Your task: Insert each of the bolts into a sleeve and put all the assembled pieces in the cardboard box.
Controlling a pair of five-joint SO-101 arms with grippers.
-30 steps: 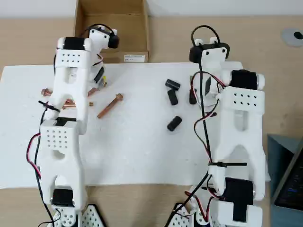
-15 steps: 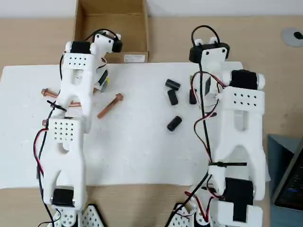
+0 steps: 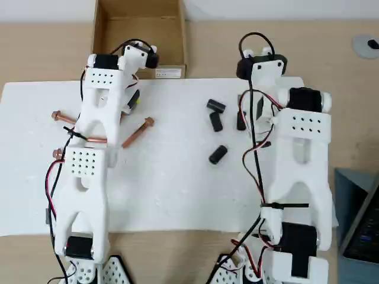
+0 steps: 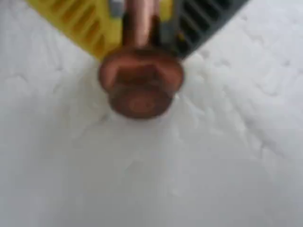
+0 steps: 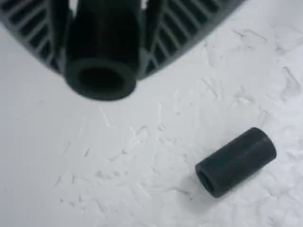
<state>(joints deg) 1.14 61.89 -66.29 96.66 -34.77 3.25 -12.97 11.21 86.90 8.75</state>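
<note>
The left gripper (image 3: pixel 131 100) is closed on a copper bolt (image 4: pixel 140 82). It holds the bolt by the shank, between a yellow jaw and a dark one. The flanged hexagonal head sticks out beyond the jaws and is just above the white surface (image 3: pixel 177 195). The right gripper (image 3: pixel 249 118) is closed around a black sleeve (image 5: pixel 100 80), a short tube with a thick wall and a round hole. The open end of this sleeve looks back toward the wrist.

The coming move depends on how these two parts meet. Both grippers are near the far edge of the surface but well apart, the left one just left of the middle and the right one toward the far right. So the held sleeve lies to the right of the bolt, across the surface. I think the two long axes must be brought into one line. Which end of the shank is free I cannot tell.

Three loose sleeves (image 3: pixel 216 121) lie between the grippers, nearer to the right one. Loose bolts (image 3: pixel 137 131) lie beside the left arm. The cardboard box (image 3: pixel 99 35) stands beyond the far edge, close to the left gripper.
</note>
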